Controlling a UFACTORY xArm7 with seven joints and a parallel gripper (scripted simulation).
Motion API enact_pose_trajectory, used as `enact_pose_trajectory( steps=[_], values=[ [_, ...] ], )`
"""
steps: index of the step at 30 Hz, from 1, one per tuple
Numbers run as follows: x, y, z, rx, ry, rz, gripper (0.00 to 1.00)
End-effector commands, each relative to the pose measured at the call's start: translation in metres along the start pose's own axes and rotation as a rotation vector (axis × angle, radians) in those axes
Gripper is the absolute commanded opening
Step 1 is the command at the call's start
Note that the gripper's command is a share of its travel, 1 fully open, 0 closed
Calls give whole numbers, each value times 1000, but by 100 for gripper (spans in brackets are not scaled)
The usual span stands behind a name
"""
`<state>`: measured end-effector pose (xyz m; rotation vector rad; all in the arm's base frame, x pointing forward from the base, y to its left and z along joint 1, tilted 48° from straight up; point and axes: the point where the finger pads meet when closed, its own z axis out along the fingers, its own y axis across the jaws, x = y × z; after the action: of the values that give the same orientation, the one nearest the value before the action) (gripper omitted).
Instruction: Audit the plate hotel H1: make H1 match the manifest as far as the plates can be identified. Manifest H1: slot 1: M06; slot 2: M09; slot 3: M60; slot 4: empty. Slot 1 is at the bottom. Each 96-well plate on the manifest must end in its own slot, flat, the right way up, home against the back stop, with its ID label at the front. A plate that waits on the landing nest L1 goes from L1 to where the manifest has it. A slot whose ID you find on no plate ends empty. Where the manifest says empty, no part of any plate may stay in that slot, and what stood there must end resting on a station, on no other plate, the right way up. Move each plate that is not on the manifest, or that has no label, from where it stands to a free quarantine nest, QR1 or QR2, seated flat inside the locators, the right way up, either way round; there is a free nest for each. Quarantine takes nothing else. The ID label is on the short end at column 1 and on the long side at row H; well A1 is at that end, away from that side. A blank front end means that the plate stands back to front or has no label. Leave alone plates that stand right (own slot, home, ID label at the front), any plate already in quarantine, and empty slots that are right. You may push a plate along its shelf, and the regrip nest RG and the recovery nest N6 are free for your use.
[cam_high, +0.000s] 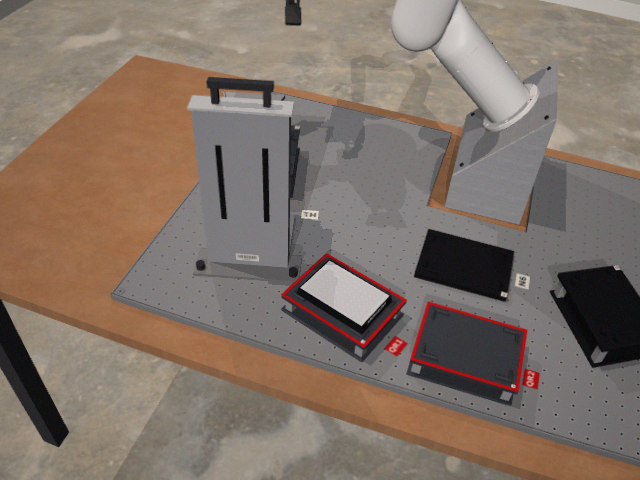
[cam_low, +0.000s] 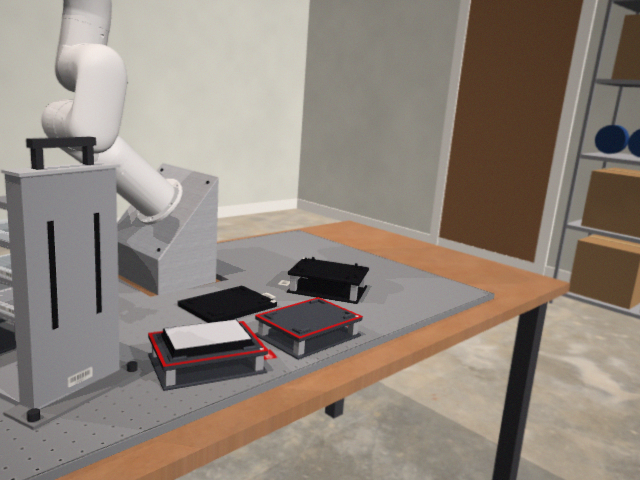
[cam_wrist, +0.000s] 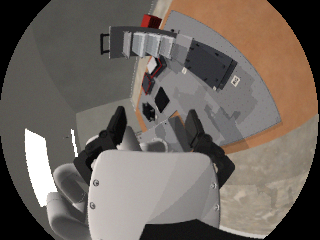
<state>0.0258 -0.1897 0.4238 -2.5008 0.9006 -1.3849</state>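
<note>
Hotel H1 near breadboard edge; claw wide open, high above, holding nothing.
</note>
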Motion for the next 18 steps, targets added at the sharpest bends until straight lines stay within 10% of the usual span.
enact_pose_trajectory(
  steps=[1, 18],
  values=[
    [-9, 0, 13, -15, -84, -49, 100],
    [-48, 16, 49, -135, -455, -340, 100]
  ],
)
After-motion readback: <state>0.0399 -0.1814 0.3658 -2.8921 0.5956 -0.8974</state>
